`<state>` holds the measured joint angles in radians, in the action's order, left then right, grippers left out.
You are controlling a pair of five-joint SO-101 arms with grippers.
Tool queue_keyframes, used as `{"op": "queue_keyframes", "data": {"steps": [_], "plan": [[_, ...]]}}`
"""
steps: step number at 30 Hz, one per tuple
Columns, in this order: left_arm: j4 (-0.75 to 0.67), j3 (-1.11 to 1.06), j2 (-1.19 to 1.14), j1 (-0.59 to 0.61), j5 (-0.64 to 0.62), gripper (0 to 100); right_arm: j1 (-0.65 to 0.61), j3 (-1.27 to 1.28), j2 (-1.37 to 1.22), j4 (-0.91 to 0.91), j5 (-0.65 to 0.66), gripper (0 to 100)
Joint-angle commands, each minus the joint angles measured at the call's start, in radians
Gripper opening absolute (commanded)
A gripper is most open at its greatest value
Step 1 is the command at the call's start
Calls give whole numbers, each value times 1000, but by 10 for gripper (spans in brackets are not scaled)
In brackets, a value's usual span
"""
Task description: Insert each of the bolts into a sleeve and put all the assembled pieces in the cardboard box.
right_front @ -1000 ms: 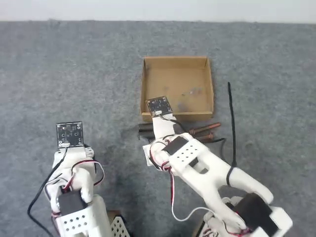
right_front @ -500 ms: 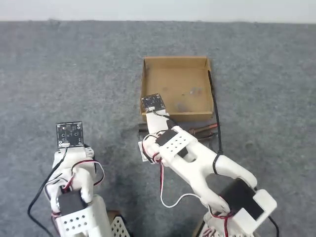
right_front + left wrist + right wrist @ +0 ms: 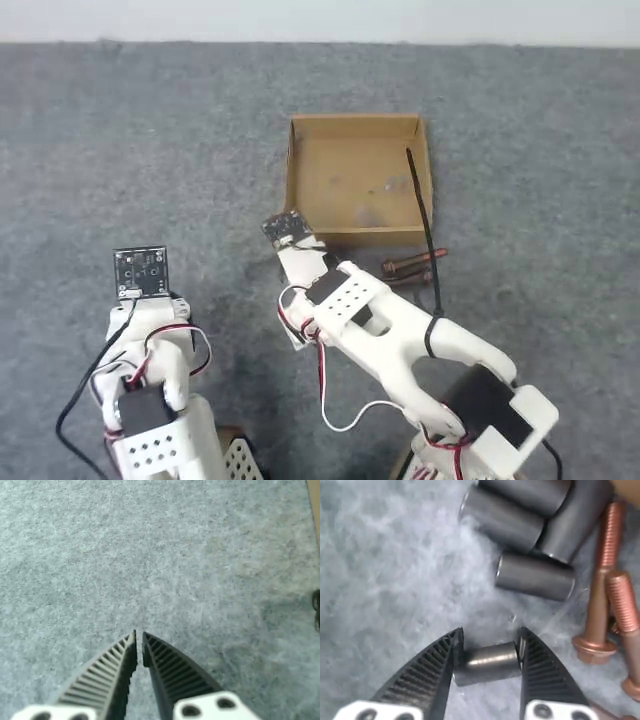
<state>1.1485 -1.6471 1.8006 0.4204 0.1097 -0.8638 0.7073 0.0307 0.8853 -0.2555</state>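
Sleeve: I have one dark grey metal sleeve (image 3: 487, 666) crosswise between my right tool's part-open fingers.
Neighbours: four more grey sleeves (image 3: 535, 577) lie near, with copper-coloured flanged bolts (image 3: 600, 595) beside them.
Box: the brown cardboard box (image 3: 350, 180) sits just beyond.
Left tool: my left tool (image 3: 139, 639) is clenched over the grey carpeted table (image 3: 150, 555).

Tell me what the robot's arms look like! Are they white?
Yes! The left arm and the right arm are white plastic with rows of little holes, black motors, and red, white and black wires looping around. Each tool has two black, ribbed, pointy fingers on white bases: the left tool and the right tool.
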Motion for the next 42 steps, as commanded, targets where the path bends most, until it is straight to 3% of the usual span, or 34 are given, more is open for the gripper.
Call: {"op": "queue_keyframes", "data": {"steps": [1, 7, 11, 21, 25, 29, 42], "plan": [[-21, 4, 20, 6, 6, 17, -1, -20, 84, 56, 44, 158], [-21, 4, 20, 6, 6, 17, 56, 49, 351, 117, 40, 159], [-21, 4, 20, 6, 6, 17, 19, 219, 458, -8, 41, 159], [-21, 4, 20, 6, 6, 17, -79, 292, 478, 1, 43, 158], [-26, -2, 20, 2, 6, 17, -48, 292, 486, 4, 48, 136], [-26, -2, 20, 2, 6, 17, 8, 279, 490, 5, 69, 9], [-26, -2, 20, 5, 6, 17, 27, 310, 613, 127, 190, 7]]}}
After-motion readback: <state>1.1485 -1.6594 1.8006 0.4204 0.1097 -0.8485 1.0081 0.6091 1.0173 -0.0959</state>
